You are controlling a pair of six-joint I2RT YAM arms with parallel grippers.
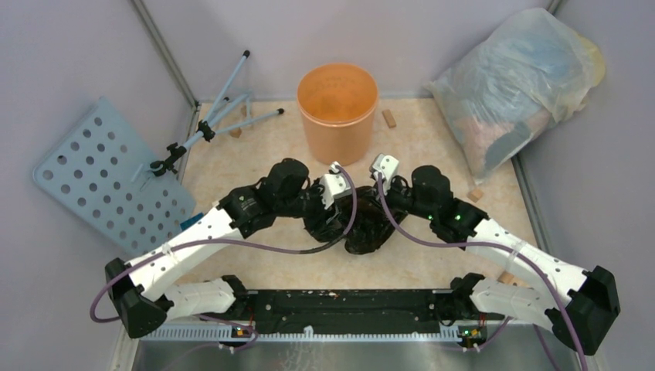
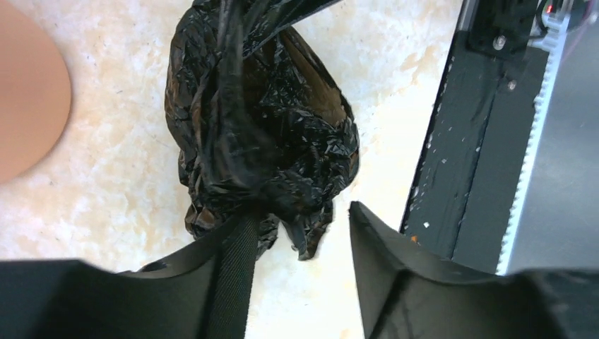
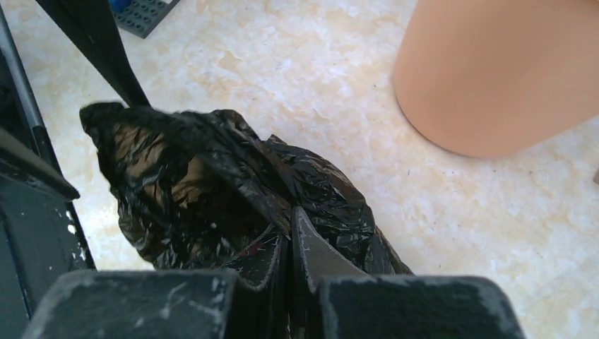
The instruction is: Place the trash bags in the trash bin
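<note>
From above, you saw little of the black bag (image 1: 369, 236) under the left arm (image 1: 255, 202) and right arm (image 1: 444, 205); both wrist views cut off the orange bin (image 3: 494, 70), its rim unseen.

Trash bag (image 1: 369, 232) before trash bin (image 1: 337, 143)

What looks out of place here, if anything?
A small tripod lies toppled at the back left, and little wooden blocks are scattered over the tabletop. The black bag sits crumpled there, not yet in the orange bin.
</note>
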